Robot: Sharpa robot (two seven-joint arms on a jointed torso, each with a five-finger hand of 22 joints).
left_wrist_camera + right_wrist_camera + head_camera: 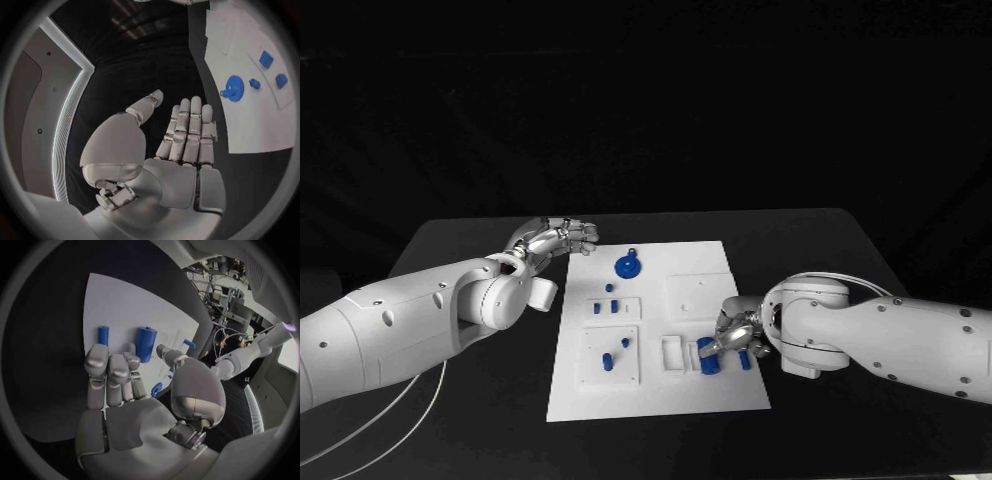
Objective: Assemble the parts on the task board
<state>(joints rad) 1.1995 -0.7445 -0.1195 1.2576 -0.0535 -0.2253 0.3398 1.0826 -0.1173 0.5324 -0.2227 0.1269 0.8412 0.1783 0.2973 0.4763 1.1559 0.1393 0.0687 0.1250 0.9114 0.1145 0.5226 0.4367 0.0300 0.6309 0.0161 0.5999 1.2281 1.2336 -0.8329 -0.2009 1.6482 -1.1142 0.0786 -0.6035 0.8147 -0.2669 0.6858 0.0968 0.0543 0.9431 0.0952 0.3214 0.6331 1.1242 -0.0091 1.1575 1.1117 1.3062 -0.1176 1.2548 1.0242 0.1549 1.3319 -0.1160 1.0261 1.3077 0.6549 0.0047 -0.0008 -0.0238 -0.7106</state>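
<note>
The white task board [661, 330] lies in the middle of the black table. A blue gear [629, 267] stands near its far end, with several small blue parts [606, 307] in front of it in the left column. My right hand [736, 335] hovers over the board's near right part, above two blue cylinders [708, 362]. In the right wrist view the larger cylinder [145, 342] and a thinner one [103, 335] lie just beyond the fingertips [111, 365]; nothing is held. My left hand [560, 238] is off the board at its far left corner, fingers straight, holding nothing.
The left wrist view shows the left hand [181, 135] over bare black table, with the board's edge [250, 125] and the gear [234, 88] off to one side. White recessed blocks [697, 295] sit on the board's right half. Cables trail by the left arm [387, 420].
</note>
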